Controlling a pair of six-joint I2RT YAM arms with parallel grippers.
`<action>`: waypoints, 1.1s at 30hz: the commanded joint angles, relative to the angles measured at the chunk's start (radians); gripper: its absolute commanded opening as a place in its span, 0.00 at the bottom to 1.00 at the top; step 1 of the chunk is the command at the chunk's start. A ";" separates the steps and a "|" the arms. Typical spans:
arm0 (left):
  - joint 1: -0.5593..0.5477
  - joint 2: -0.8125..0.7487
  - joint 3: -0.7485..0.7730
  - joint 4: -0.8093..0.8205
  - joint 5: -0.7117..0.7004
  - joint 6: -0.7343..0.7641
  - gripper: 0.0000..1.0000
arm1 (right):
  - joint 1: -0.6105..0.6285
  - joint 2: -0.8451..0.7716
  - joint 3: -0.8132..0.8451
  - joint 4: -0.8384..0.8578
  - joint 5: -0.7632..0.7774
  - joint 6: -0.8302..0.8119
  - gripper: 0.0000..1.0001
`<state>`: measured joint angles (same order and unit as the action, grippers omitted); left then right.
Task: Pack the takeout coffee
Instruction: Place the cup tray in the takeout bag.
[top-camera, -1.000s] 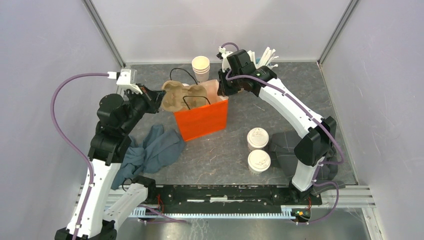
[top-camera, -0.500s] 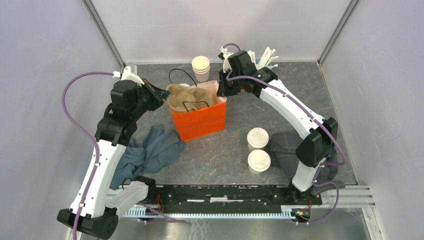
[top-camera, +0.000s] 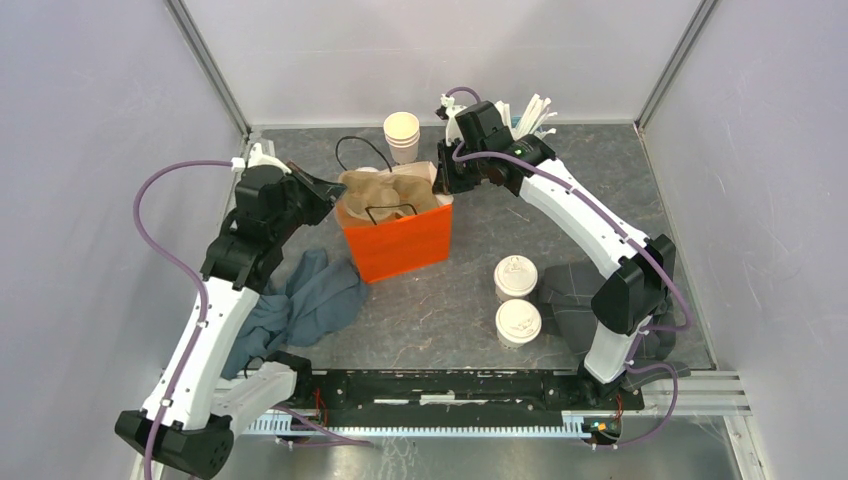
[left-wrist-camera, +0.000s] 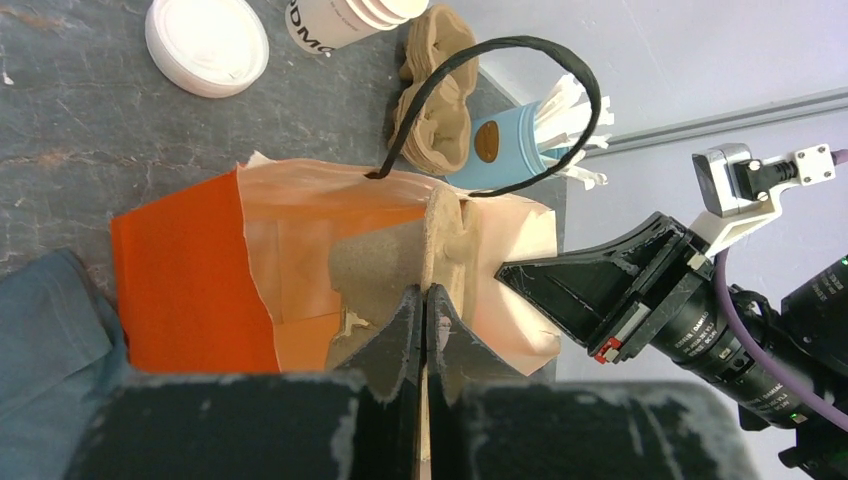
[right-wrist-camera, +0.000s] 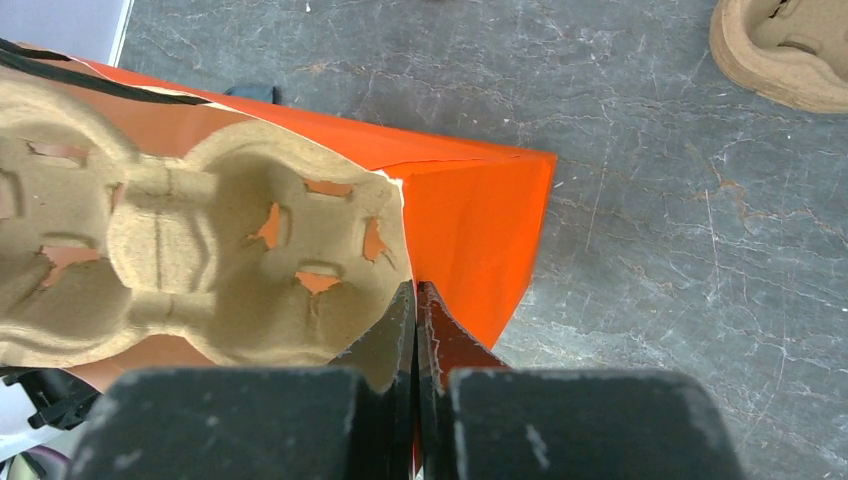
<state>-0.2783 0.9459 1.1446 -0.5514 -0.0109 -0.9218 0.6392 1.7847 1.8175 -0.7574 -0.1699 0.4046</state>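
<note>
Two capped takeout coffee cups (top-camera: 516, 277) (top-camera: 518, 322) stand on the table right of the orange paper bag (top-camera: 402, 243). A brown pulp cup carrier (top-camera: 390, 188) sits in the bag's mouth. My left gripper (top-camera: 330, 190) is shut on the carrier's left edge; the left wrist view shows the carrier (left-wrist-camera: 440, 250) edge-on between the pinched jaws (left-wrist-camera: 424, 297). My right gripper (top-camera: 440, 185) is shut on the bag's right rim, and in the right wrist view the jaws (right-wrist-camera: 415, 292) pinch the orange wall (right-wrist-camera: 480, 230) beside the carrier (right-wrist-camera: 200, 240).
A stack of lidless cups (top-camera: 402, 135) stands behind the bag, near a blue holder of white straws (top-camera: 530, 115). Loose lids (left-wrist-camera: 207, 45) and spare carriers (left-wrist-camera: 440, 100) lie there too. A blue cloth (top-camera: 305, 300) lies left of the bag, a dark cloth (top-camera: 570, 300) right of the coffees.
My left arm has swung down and to the right, pushing the carrier from over the bag's left rim further into the bag's mouth. The right gripper holds its place on the rim.
</note>
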 joint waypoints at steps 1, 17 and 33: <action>-0.045 0.020 0.003 0.064 -0.073 -0.090 0.02 | 0.001 -0.028 -0.010 0.019 -0.017 0.013 0.00; -0.121 -0.028 -0.100 0.098 -0.186 -0.130 0.02 | 0.001 -0.043 -0.027 0.011 0.008 0.019 0.00; -0.121 0.104 0.326 -0.461 -0.271 0.151 0.81 | 0.001 -0.047 -0.038 0.011 0.017 0.007 0.00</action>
<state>-0.3954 1.0515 1.3819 -0.8650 -0.2043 -0.8970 0.6388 1.7729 1.7824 -0.7349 -0.1589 0.4221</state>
